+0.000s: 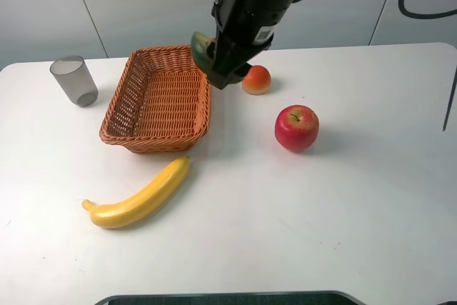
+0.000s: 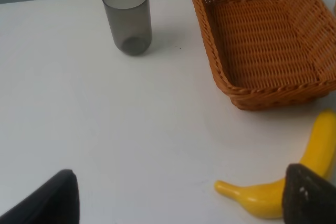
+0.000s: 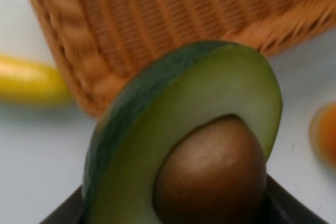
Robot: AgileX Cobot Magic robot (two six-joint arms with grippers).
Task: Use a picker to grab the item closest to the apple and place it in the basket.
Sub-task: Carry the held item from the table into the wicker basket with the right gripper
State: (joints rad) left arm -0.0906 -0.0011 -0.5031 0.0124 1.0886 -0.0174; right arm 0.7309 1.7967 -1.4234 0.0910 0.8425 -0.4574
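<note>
A red apple (image 1: pixel 296 128) stands on the white table, right of centre. My right gripper (image 1: pixel 214 58) hangs over the right rim of the wicker basket (image 1: pixel 118 101), shut on a half avocado (image 1: pixel 201 48). The right wrist view is filled by this avocado (image 3: pixel 184 129), green flesh and brown pit facing the camera, with the basket wall (image 3: pixel 157 19) behind it. My left gripper (image 2: pixel 178 203) is open above bare table, its dark fingertips (image 2: pixel 50 200) far apart with nothing between them. It does not show in the high view.
A small orange fruit (image 1: pixel 256 80) lies just right of the basket, behind the apple. A yellow banana (image 1: pixel 141 196) lies in front of the basket, also in the left wrist view (image 2: pixel 304 171). A grey cup (image 1: pixel 74 81) stands at the far left.
</note>
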